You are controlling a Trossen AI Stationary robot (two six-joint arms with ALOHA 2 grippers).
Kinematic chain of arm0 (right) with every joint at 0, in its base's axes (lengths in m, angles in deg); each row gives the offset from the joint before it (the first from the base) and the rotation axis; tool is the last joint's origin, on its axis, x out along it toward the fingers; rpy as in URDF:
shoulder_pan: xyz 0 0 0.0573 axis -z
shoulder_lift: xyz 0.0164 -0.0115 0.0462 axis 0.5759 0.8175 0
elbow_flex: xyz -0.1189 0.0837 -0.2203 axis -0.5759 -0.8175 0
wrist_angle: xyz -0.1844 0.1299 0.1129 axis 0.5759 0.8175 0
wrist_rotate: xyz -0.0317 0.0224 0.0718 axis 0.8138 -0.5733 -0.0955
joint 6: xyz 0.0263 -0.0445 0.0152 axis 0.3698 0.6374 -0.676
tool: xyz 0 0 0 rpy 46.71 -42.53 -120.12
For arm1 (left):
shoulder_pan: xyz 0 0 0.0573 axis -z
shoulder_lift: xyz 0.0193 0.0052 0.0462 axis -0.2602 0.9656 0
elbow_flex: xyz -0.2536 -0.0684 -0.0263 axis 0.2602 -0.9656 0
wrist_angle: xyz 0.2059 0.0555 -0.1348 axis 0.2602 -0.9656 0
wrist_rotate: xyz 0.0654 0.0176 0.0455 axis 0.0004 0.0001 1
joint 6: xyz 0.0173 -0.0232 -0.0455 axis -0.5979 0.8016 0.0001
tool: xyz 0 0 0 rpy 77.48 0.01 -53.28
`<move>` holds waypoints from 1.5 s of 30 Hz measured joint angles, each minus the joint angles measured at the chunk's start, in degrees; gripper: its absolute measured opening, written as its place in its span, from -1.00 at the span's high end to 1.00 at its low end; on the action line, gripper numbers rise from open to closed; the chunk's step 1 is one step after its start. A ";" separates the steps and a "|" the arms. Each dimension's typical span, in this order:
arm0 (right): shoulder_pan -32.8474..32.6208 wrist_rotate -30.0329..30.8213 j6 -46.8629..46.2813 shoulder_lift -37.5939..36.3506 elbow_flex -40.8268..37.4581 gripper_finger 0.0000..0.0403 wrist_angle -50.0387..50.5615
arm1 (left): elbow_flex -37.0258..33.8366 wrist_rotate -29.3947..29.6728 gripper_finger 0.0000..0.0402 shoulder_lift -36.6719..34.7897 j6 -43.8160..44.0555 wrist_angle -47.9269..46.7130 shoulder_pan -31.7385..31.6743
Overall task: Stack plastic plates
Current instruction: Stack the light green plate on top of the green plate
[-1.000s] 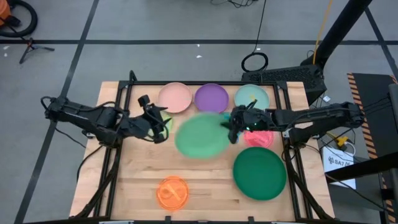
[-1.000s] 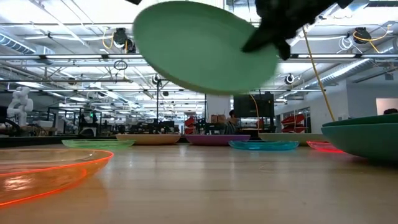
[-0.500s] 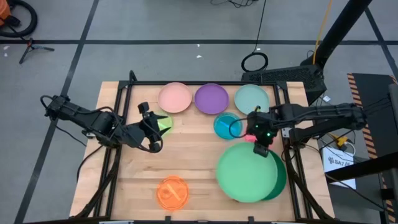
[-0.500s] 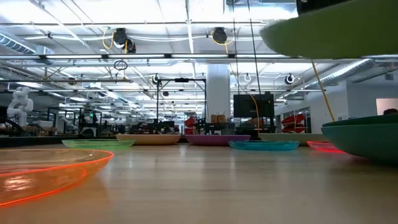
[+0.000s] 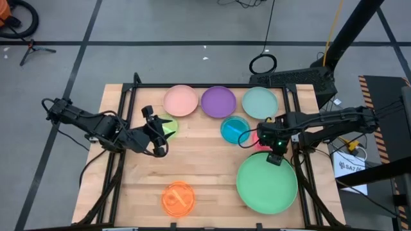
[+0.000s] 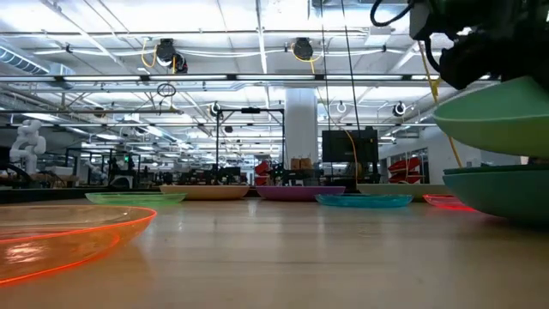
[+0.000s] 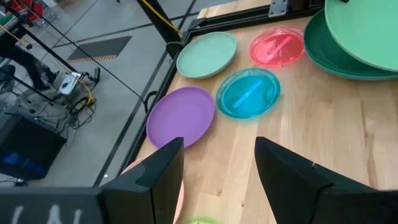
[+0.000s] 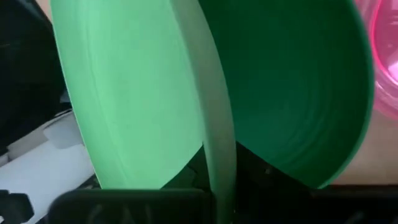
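Right gripper (image 5: 275, 156): clenched on the rim of the large light-green round plastic plate (image 5: 266, 185), held just above the large dark-green round plastic plate (image 6: 502, 190), which rests on the wooden bench (image 5: 199, 173).

Beside the dark-green plate: small translucent red plate (image 7: 277, 45), then small translucent blue plate (image 5: 234, 130). Beyond these, a row: mint plate (image 5: 260, 102), purple plate (image 5: 218, 101), pink plate (image 5: 180, 100).

Well apart from the dark-green plate: small translucent orange plate (image 5: 178, 197).

Left gripper (image 5: 157, 130): released, fingers spread, over the small yellow-green plate (image 5: 168, 125).
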 joint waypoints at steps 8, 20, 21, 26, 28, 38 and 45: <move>0.02 2.21 -1.48 0.00 -1.63 0.75 0.65 | 0.00 0.00 -0.01 0.00 0.04 0.02 0.00; 0.02 6.97 -4.80 0.02 -1.65 0.47 0.59 | -0.02 0.02 -0.01 0.02 -0.02 0.02 0.00; 0.02 6.97 -5.09 0.02 -1.65 0.45 0.57 | -0.02 0.02 -0.01 0.02 -0.02 0.04 0.00; 0.02 6.91 -6.02 0.02 -1.65 0.34 0.91 | -0.02 0.02 -0.01 0.02 0.02 0.03 0.00; 0.02 6.93 -6.49 0.02 -1.65 0.30 1.05 | -0.03 0.02 -0.01 0.02 0.02 0.04 0.00; 0.02 6.80 -9.86 0.02 -1.65 0.15 2.42 | -0.04 0.02 -0.01 0.02 0.13 0.04 0.00; 0.02 6.75 -12.51 0.02 -1.65 0.00 3.08 | -0.04 0.02 -0.01 0.02 0.12 0.04 0.00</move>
